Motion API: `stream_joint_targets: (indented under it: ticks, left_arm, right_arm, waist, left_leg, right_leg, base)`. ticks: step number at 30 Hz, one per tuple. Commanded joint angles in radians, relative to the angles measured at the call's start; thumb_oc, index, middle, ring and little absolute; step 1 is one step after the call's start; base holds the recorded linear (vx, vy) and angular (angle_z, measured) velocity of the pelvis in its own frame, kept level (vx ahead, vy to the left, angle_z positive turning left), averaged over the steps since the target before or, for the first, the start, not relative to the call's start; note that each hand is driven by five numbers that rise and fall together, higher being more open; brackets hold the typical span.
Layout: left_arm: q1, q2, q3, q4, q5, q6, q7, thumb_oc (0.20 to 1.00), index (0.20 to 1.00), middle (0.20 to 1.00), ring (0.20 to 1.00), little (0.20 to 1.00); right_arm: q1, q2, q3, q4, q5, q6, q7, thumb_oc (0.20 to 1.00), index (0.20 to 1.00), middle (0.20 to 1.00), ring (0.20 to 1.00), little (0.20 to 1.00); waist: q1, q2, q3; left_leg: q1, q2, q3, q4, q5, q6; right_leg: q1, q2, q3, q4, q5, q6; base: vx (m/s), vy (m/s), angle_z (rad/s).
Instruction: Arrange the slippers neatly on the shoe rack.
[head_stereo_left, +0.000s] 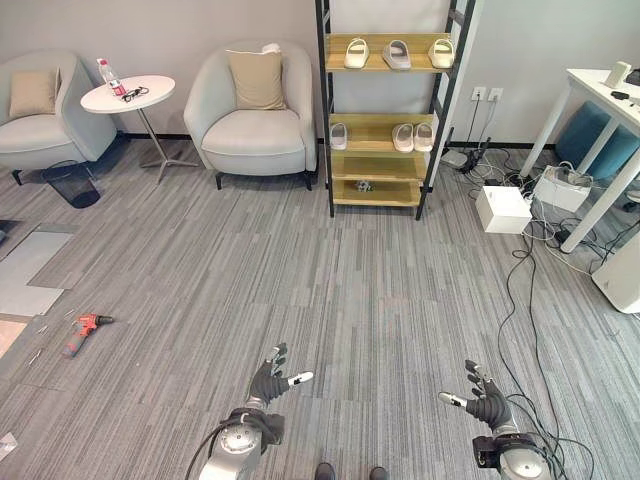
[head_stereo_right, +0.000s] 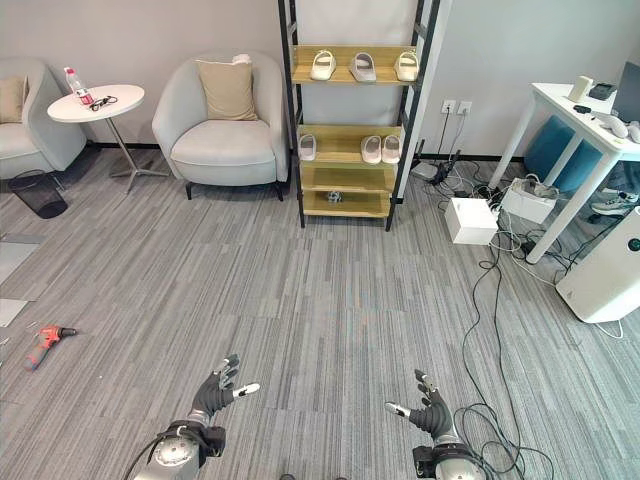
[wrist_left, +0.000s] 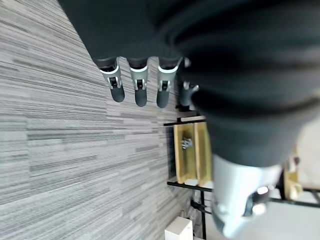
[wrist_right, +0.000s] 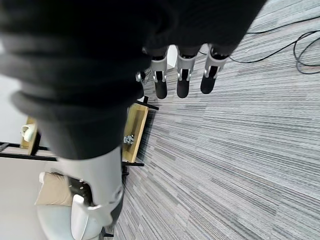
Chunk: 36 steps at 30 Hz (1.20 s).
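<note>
Both hands, left hand (head_stereo_left: 268, 383) and right hand (head_stereo_left: 487, 402), are hovering well above the near carpet, fingers spread, grasping nothing. Slippers (head_stereo_left: 397, 54) are sitting on the far shoe rack (head_stereo_left: 384, 120).

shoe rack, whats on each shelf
On the shoe rack, the top shelf holds three slippers, the middle shelf three more, and the bottom shelf one small object too small to identify.

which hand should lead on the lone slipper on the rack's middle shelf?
Left, marginally. The lone slipper sits at the shelf's left end, on the side of the left hand; the right hand is farther across. Both are open, empty, and far from the shoe rack.
</note>
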Motion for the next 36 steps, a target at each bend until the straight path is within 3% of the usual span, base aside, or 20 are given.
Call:
stream_joint_targets:
  ticks: [1,19,21,24,27,29,34,36]
  left_arm:
    - [-0.048,0.025,0.022,-0.032,-0.018,-0.051,-0.007,1.000,1.000,1.000,1.000,1.000]
    - [-0.065,0.036,0.058,0.004,-0.016,-0.051,0.027,1.000,1.000,1.000,1.000,1.000]
    - [-0.073,0.040,0.062,0.004,-0.016,-0.052,0.035,1.000,1.000,1.000,1.000,1.000]
    - [-0.091,0.042,0.064,-0.004,-0.023,-0.056,0.054,1.000,1.000,1.000,1.000,1.000]
    - [-0.103,0.042,0.063,0.001,-0.026,-0.058,0.063,1.000,1.000,1.000,1.000,1.000]
    - [-0.115,0.039,0.062,0.014,-0.021,-0.057,0.068,1.000,1.000,1.000,1.000,1.000]
    - [-0.138,0.035,0.071,0.033,-0.032,-0.064,0.081,1.000,1.000,1.000,1.000,1.000]
    - [-0.136,0.028,0.068,0.043,-0.038,-0.059,0.071,1.000,1.000,1.000,1.000,1.000]
  right_arm:
    - [-0.025,-0.015,0.017,-0.028,-0.005,-0.025,-0.002,1.000,1.000,1.000,1.000,1.000]
    - [-0.096,-0.013,0.047,-0.035,0.002,-0.015,0.000,1.000,1.000,1.000,1.000,1.000]
    - [-0.102,-0.012,0.045,-0.036,0.007,-0.016,0.000,1.000,1.000,1.000,1.000,1.000]
    - [-0.125,-0.010,0.045,-0.045,0.012,-0.019,-0.011,1.000,1.000,1.000,1.000,1.000]
    - [-0.137,-0.006,0.055,-0.052,0.010,-0.022,-0.015,1.000,1.000,1.000,1.000,1.000]
    - [-0.140,-0.003,0.056,-0.053,0.013,-0.022,-0.019,1.000,1.000,1.000,1.000,1.000]
    - [-0.142,-0.005,0.052,-0.047,0.016,-0.030,-0.030,1.000,1.000,1.000,1.000,1.000]
    - [-0.116,-0.008,0.049,-0.053,0.021,-0.030,-0.027,1.000,1.000,1.000,1.000,1.000]
  waist:
    - [-0.003,-0.039,-0.007]
    - [0.007,-0.046,0.032]
    - [0.007,-0.050,0.039]
    - [0.002,-0.048,0.077]
    - [-0.011,-0.045,0.118]
    - [-0.020,-0.046,0.137]
    - [-0.045,-0.061,0.161]
    - [-0.064,-0.062,0.143]
  left_leg:
    - [0.016,0.030,-0.050,-0.001,-0.086,-0.044]
    - [-0.033,0.001,-0.040,-0.001,-0.090,-0.013]
    - [-0.043,-0.006,-0.040,0.005,-0.095,-0.004]
    - [-0.076,-0.026,-0.042,0.037,-0.113,0.020]
    - [-0.078,-0.024,-0.043,0.054,-0.127,0.029]
    - [-0.068,-0.022,-0.047,0.049,-0.134,0.023]
    - [0.022,-0.017,-0.057,0.015,-0.170,0.006]
    - [0.046,-0.009,-0.078,0.035,-0.195,-0.007]
  right_leg:
    - [0.003,-0.097,0.054,0.000,-0.106,0.120]
    - [-0.052,-0.127,0.072,0.007,-0.088,0.144]
    - [-0.073,-0.133,0.079,0.040,-0.100,0.148]
    - [-0.178,-0.144,0.094,0.209,-0.122,0.168]
    - [-0.287,-0.127,0.102,0.389,-0.101,0.182]
    - [-0.357,-0.101,0.100,0.414,-0.085,0.177]
    - [-0.446,-0.061,-0.044,0.275,-0.026,0.158]
    - [-0.416,-0.056,-0.036,0.254,-0.041,0.141]
  base:
    - [0.00,0.000,0.00]
    - [0.02,0.036,-0.02]
    - [0.04,0.100,-0.11]
    - [-0.01,0.128,-0.03]
    - [0.00,0.068,-0.14]
    - [0.10,-0.010,0.01]
    - [0.21,-0.092,-0.05]
    - [0.33,-0.147,0.18]
